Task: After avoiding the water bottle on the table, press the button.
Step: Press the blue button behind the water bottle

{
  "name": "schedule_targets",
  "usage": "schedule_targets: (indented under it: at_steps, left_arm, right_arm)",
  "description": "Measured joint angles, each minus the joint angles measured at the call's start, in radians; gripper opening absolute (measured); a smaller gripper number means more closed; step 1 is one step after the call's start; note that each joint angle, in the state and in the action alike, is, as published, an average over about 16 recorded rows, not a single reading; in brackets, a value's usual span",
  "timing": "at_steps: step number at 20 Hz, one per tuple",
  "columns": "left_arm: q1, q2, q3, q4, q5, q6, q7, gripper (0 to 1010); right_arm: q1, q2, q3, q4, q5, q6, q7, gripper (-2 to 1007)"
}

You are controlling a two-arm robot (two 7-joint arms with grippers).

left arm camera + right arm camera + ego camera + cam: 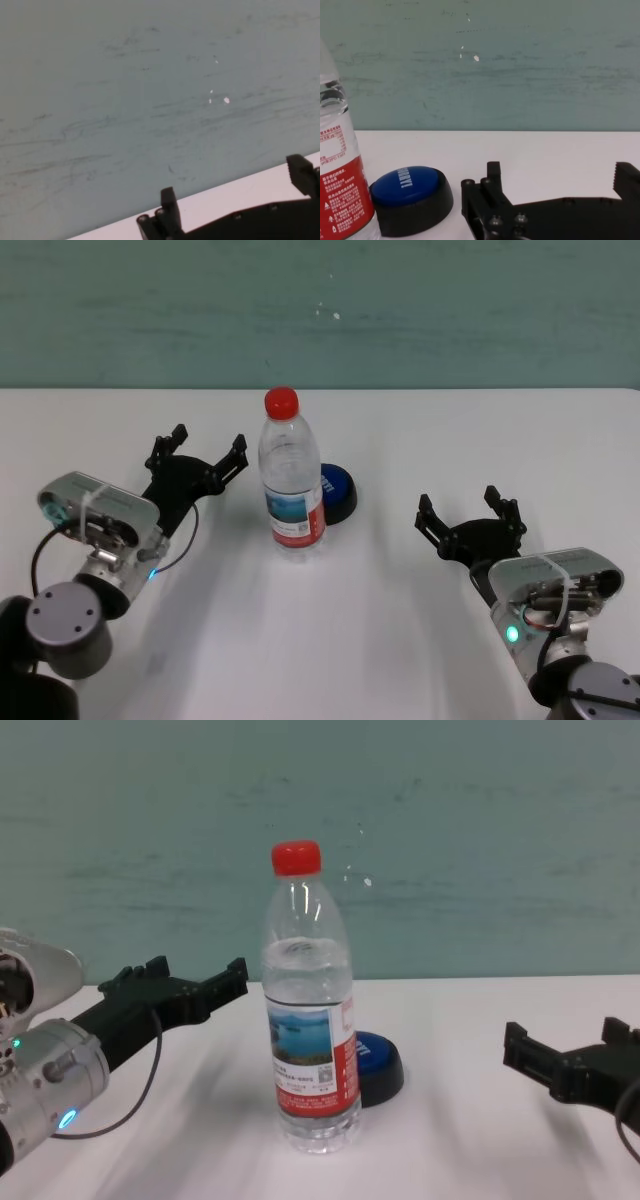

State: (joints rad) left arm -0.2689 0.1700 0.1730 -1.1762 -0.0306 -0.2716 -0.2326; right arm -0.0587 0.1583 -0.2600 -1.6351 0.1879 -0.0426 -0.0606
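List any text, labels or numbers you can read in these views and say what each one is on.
Button: white lettering across the blue dome, too blurred and skewed to read.
Water bottle: fine white print on the red band of the label and small print on the white band above it, all too small to read.
Left gripper and right gripper: no lettering seen.
Table: no markings.

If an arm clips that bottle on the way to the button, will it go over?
Probably. The bottle stands tall on a narrow base, so a knock near its cap would likely tip it. It looks nearly full, which may steady it somewhat. Once down, its round body could roll toward the button.
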Motion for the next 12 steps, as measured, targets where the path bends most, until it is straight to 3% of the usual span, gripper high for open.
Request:
schedule_targets:
  at_steps: [12]
  left_arm:
    - [-0.007, -0.014, 0.017, 0.003, 0.019, -0.008, 0.016, 1010]
  right_arm:
    - [0.0, 0.0, 0.0, 0.0, 0.0, 0.0, 0.0, 1004]
